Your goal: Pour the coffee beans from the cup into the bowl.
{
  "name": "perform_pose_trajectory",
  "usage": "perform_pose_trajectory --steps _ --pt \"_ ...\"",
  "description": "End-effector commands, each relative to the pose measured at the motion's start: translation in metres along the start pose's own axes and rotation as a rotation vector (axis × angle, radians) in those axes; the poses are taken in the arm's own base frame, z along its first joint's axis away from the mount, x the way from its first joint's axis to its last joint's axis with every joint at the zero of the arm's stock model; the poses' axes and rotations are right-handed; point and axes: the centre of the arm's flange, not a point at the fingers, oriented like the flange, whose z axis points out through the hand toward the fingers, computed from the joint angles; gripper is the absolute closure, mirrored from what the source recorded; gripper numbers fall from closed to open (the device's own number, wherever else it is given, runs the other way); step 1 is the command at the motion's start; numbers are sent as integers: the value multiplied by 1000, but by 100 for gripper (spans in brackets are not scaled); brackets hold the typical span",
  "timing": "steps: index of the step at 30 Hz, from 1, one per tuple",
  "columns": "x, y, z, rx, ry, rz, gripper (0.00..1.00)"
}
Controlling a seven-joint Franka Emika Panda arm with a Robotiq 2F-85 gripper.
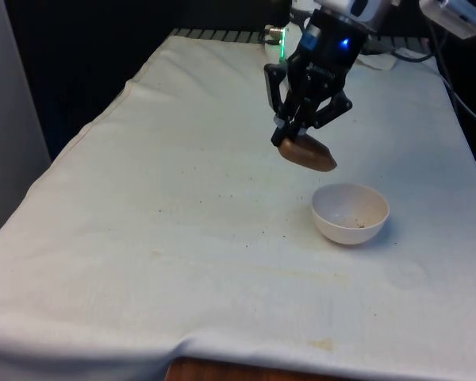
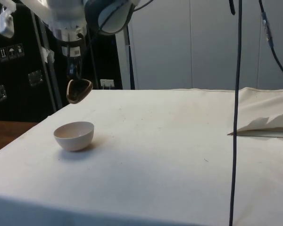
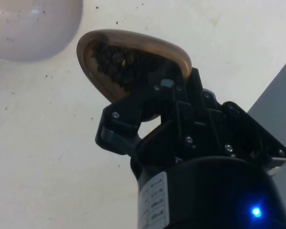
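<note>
Claw [image 1: 289,133] tilts cup [image 1: 307,152] near bowl [image 1: 350,213].

A white-clothed table [image 1: 182,238] carries a white bowl [image 1: 351,213] toward the front view's right, with dark specks scattered on the cloth near it and faint stains along the near edge.

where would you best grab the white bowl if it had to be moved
By its rim, from above: the bowl sits upright and open, with smooth rounded walls that give little hold from the side. One claw finger would go inside, one outside. The left side sits closest to the cup.
</note>
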Motion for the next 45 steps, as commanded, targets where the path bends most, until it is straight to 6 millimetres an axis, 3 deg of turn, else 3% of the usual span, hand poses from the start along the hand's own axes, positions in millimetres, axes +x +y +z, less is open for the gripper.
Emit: perform_pose_trajectory --steps 1,19,45 --pt "1 -2 -1 -14 7 -14 100" --pt "3 -15 -3 -68 22 -104 100" --pt "21 -63 -17 -271 8 -173 100"
